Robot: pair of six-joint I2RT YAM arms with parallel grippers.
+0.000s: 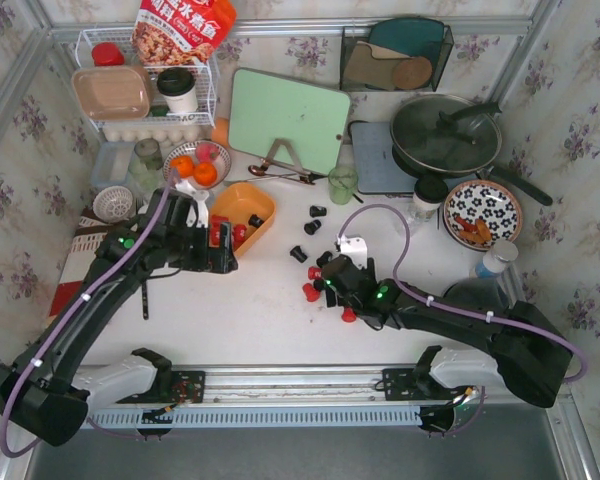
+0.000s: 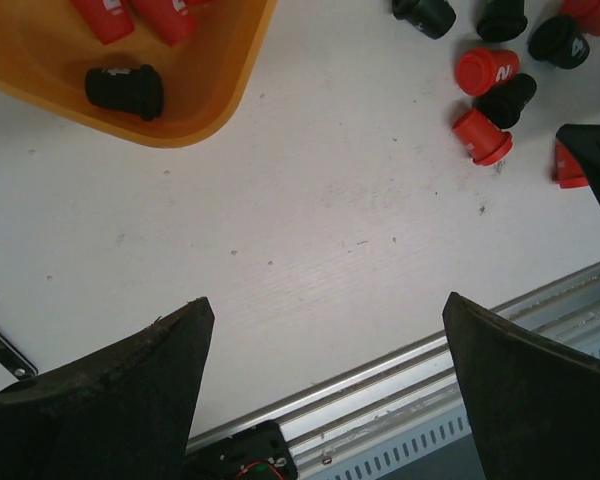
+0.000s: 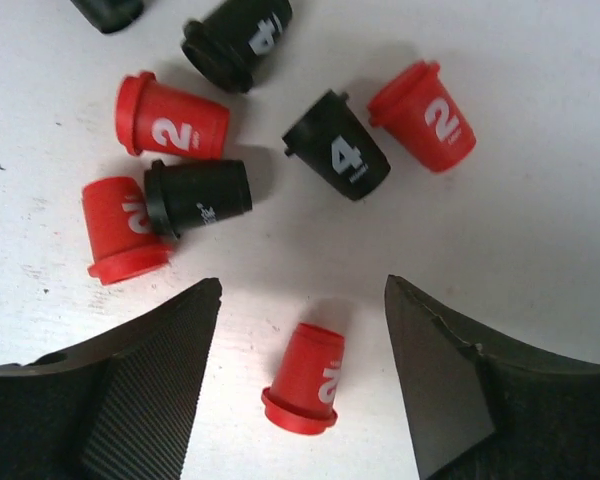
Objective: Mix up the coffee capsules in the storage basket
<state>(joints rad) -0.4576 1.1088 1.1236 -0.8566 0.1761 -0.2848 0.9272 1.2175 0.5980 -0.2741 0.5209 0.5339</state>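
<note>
Between the wide jaws of the right pincer (image 3: 302, 288) lay a red capsule (image 3: 303, 378); gathering looked underway, needing descent and closure.

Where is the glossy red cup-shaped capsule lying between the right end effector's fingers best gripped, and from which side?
Grip the red capsule across its tapered body, just behind the flared rim, coming straight down. It lies on its side, lengthwise in the open right end effector's gap, so closing would likely pinch its flanks.
</note>
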